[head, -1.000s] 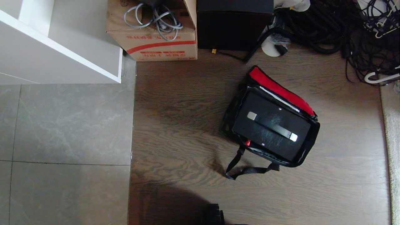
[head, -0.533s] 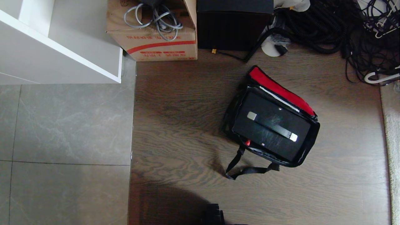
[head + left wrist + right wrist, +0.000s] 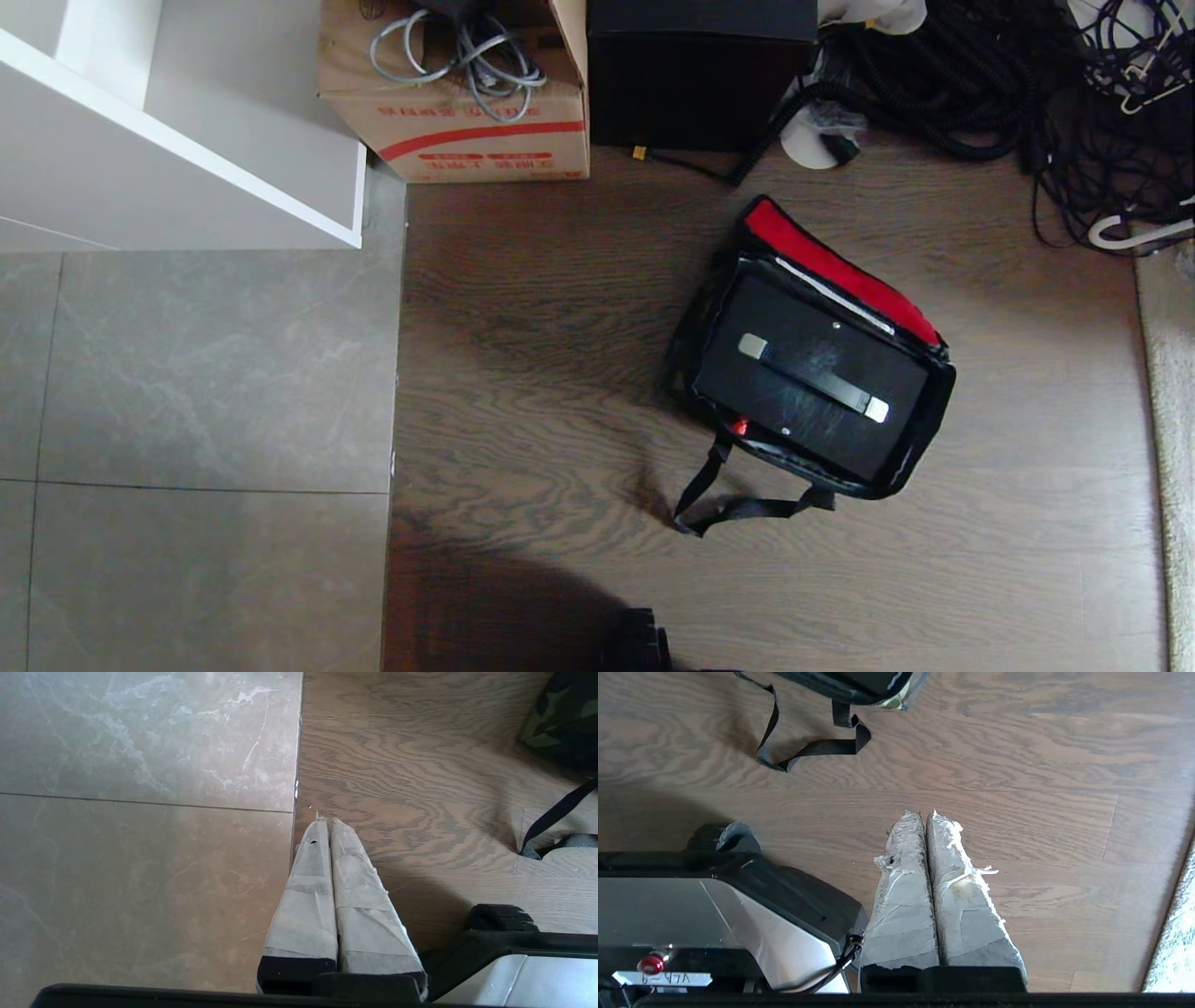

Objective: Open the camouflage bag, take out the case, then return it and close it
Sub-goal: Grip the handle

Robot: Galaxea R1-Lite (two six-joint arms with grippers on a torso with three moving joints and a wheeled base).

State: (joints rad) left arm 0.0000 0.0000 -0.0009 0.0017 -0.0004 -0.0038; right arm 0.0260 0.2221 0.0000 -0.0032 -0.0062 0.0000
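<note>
- The one case (image 3: 810,378) lies flat inside the open camouflage bag (image 3: 920,439), on the wooden floor (image 3: 541,373) ahead of me and a little to my right.
- Its long axis runs on a slant, from the far-left corner to the near-right corner in my head view; the single bar handle (image 3: 812,377) follows the same slant, one silver end toward the far left, the other toward the near right.
- A small red knob (image 3: 739,427) shows at the case's near-left edge.
- The bag's lid (image 3: 836,266) is folded back on the far side, its red lining facing up.
- One black strap (image 3: 724,495) trails off the bag's near side and loops on the floor toward me.
- My left gripper (image 3: 325,820) hangs over the seam between the grey tiles (image 3: 140,788) and the wood, well apart from the bag; its two taped fingers are pressed together, holding nothing.
- My right gripper (image 3: 920,813) hangs above bare wood, nearer than the strap; its two frayed taped fingers are pressed together too, empty.
- Beyond the bag: one cardboard box (image 3: 457,103) holding grey cables, one black cube-shaped box (image 3: 700,75), and a tangle of black cables (image 3: 980,84).
</note>
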